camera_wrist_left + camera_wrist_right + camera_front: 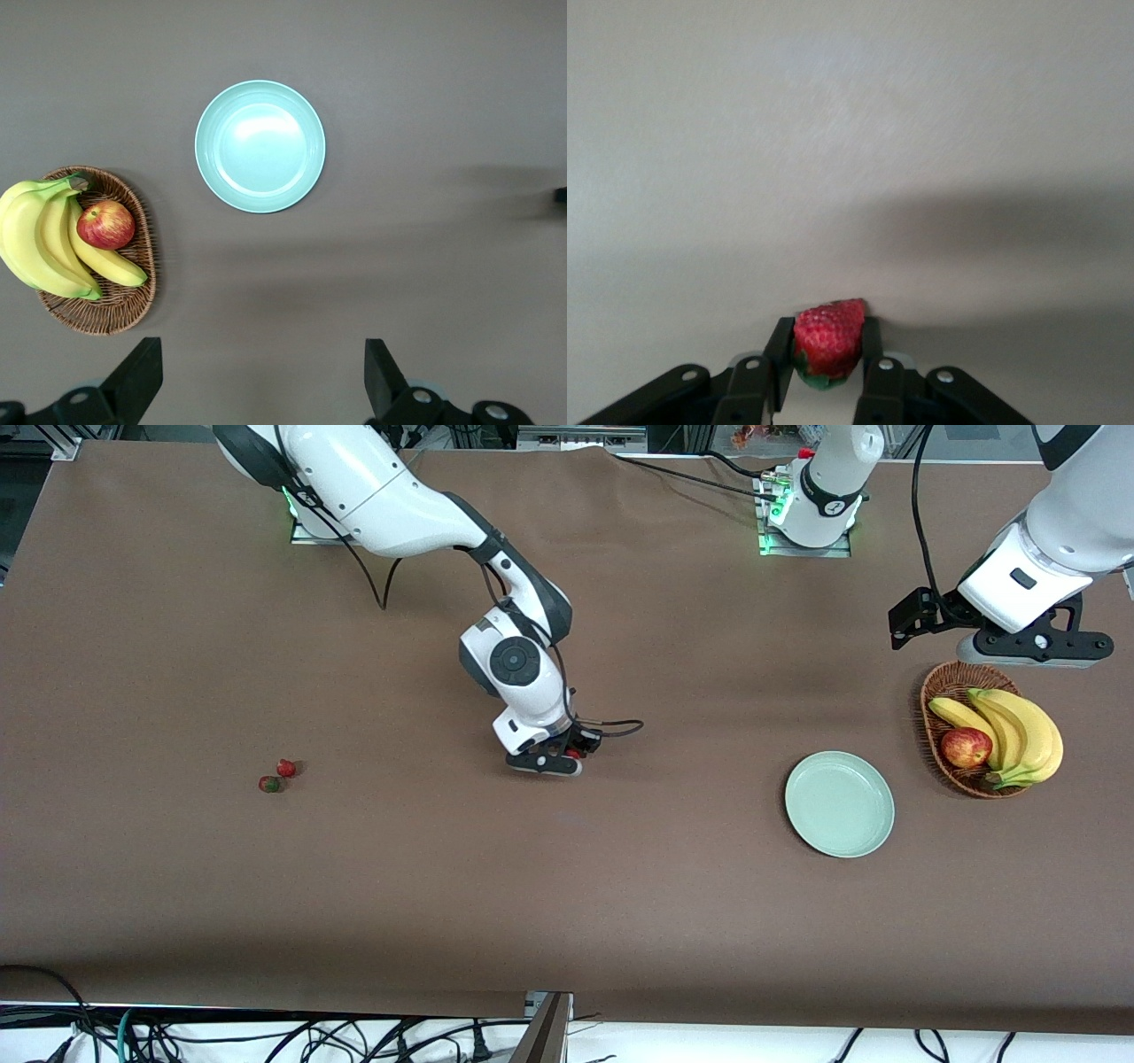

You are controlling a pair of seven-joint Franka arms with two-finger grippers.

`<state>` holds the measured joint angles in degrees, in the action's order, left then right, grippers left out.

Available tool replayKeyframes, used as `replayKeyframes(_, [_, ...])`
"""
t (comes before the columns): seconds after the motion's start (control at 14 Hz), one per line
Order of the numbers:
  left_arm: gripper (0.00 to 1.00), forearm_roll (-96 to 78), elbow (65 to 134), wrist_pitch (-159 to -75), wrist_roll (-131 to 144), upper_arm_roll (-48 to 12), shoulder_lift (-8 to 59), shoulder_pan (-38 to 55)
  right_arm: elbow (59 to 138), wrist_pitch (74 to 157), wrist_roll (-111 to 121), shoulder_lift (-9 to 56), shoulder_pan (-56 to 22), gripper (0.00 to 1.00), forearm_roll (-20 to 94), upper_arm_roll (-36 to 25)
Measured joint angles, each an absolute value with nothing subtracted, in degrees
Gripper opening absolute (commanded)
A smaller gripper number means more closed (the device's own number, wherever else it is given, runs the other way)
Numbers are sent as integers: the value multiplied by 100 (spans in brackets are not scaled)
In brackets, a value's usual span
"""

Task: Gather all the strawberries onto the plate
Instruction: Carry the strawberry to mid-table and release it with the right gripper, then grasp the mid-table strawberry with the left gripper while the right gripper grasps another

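My right gripper (574, 755): closed on a strawberry, over bare table near the middle, between the loose berries and the plate.
Held strawberry (828, 341): pinched between my two fingers (777, 354), red tip pointing out, green cap back toward my palm; in the front view only a red speck of it shows at my fingertips.
Loose strawberries: two lie on the table toward the right arm's end, just beside each other; one (285, 768) sits a little farther from the front camera, the other (270, 784) a little nearer, its green cap showing. Whether they touch I cannot tell.
Plate (839, 804): pale mint green, flat on the table toward the left arm's end, nothing in it, well apart from my held berry.
My left gripper (261, 381): waiting in the air above the wicker basket's end of the table, fingers spread wide, nothing between them.
Basket (941, 691): brown wicker, just beside the plate and slightly farther from the front camera, holding bananas (1019, 731) and a red apple (966, 747).
Table (567, 886): covered in plain brown cloth.
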<state>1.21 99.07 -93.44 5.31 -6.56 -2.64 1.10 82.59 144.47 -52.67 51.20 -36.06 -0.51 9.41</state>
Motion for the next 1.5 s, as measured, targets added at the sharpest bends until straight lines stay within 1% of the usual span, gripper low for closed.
replayKeyframes(0.29, [100, 121, 9907, -9344, 531, -656, -264, 110, 8089, 14418, -5287, 5123, -3628, 100, -52, 823])
replayKeyframes(0.36, [100, 121, 9907, -9344, 531, -656, -264, 110, 7944, 14269, -5282, 5119, -3615, 100, -52, 767])
replayKeyframes(0.5, [100, 121, 9907, -9344, 531, -656, -264, 110, 7560, 13585, -5093, 5058, -3508, 100, -56, 651])
replayKeyframes(0.64, [100, 115, 9907, -9327, 531, -659, -251, 110, 7322, 12836, -4408, 4868, -3183, 100, -56, 606])
replayKeyframes(0.93, [100, -499, 9913, -8890, 531, -699, 48, 118, 7271, 11585, -3161, 4388, -2276, 100, -58, 560])
replayKeyframes(1.14, [100, -595, 9912, -8748, 476, -887, 552, 216, 7275, 10802, -2438, 4265, -1939, 100, -64, 175])
replayKeyframes(1.29, [100, -580, 9776, -8980, 453, -1131, 1047, 527, 7301, 10474, -1725, 4265, -1836, 100, -62, -183])
replayKeyframes(1.36, [100, -450, 9565, -9110, 453, -1202, 1409, 833, 7330, 10348, -1456, 4264, -1751, 100, -61, -300])
replayKeyframes(1.5, [100, 48, 8900, -9301, 471, -1235, 2299, 1576, 7452, 10209, -1150, 4263, -1507, 100, -61, -389])
